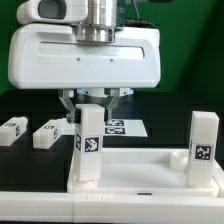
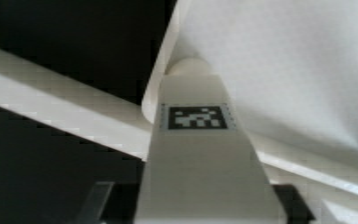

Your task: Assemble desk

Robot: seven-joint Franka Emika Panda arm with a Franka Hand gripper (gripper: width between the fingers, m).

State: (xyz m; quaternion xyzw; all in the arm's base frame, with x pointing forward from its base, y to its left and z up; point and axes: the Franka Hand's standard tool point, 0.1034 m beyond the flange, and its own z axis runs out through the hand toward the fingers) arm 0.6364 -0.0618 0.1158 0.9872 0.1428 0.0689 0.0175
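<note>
Black table (image 1: 30, 165). Exterior view alone shows second leg (image 1: 203, 148); wrist view shows jaws clamping tagged leg (image 2: 197, 165) beside tabletop (image 2: 282, 70).

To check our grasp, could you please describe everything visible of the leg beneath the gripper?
The leg is a short, square, white, plastic-looking post bearing a black-and-white tag. It stands upright, its lower end on the tabletop near the corner on the exterior view's left. The gripper grips its top between both fingers.
</note>
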